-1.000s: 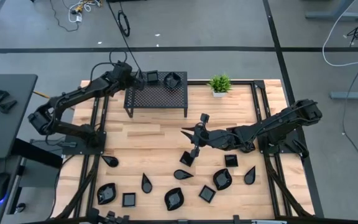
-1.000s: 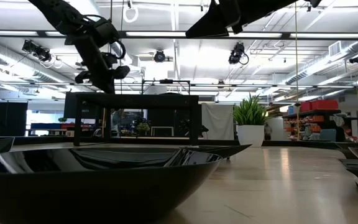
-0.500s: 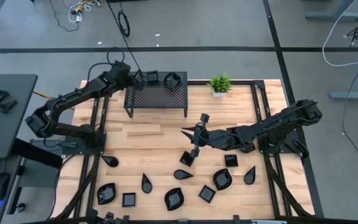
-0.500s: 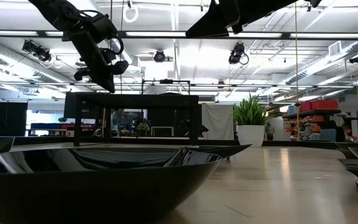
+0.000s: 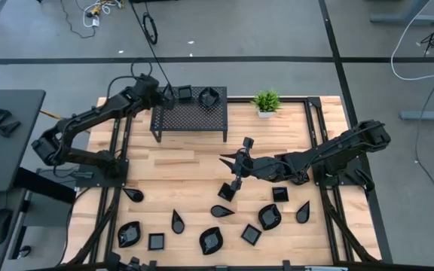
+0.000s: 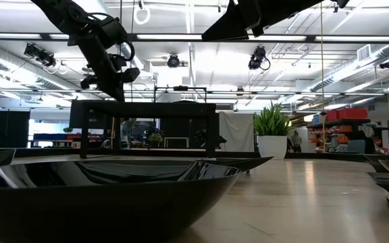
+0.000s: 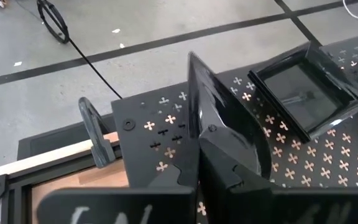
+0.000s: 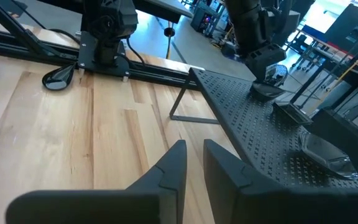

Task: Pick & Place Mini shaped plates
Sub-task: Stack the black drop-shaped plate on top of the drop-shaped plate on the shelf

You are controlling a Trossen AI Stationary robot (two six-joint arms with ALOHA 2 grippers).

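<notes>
Left gripper [image 7: 197, 149], fingers clamped on 1 plate [image 7: 219, 118] held on edge, hovers at the rack's [image 5: 189, 117] upper-left corner, likely to set it down. Right gripper [image 5: 228, 159] waits mid-frame, fingers narrow, holding nothing.

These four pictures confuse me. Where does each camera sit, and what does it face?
High: overhead, looking down on table, left arm, right arm.
Low: tabletop height, facing rack; arms above.
Left wrist: above rack, left fingers gripping a plate.
Right wrist: over table, facing rack past nearly shut right fingers.
All four share the rack.
</notes>
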